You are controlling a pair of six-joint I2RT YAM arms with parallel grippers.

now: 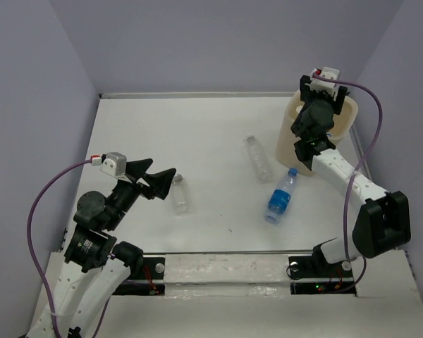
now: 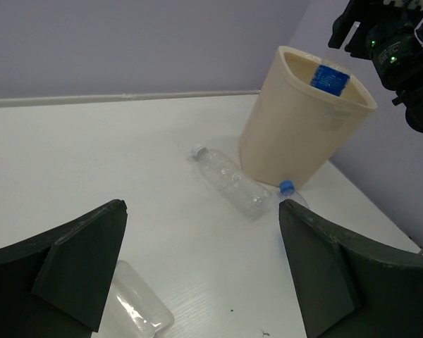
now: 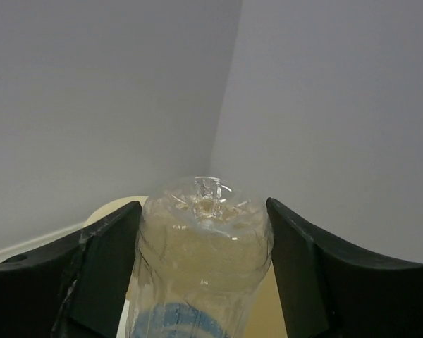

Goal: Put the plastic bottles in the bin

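My right gripper (image 1: 317,116) is over the cream bin (image 1: 287,144) at the back right, shut on a clear blue-labelled bottle (image 3: 204,246) whose base points toward the wrist camera; the bin's rim (image 3: 111,208) shows below it. In the left wrist view a blue label (image 2: 330,77) shows just inside the bin (image 2: 296,134). My left gripper (image 1: 163,167) is open and empty, hovering left of a clear unlabelled bottle (image 1: 180,195) lying on the table. Another clear bottle (image 1: 257,158) and a blue-labelled, blue-capped bottle (image 1: 280,196) lie near the bin's base.
White table with lilac walls at the back and both sides. The near unlabelled bottle (image 2: 137,306) lies beside my left finger (image 2: 77,260), and the clear bottle (image 2: 229,181) lies left of the bin's foot.
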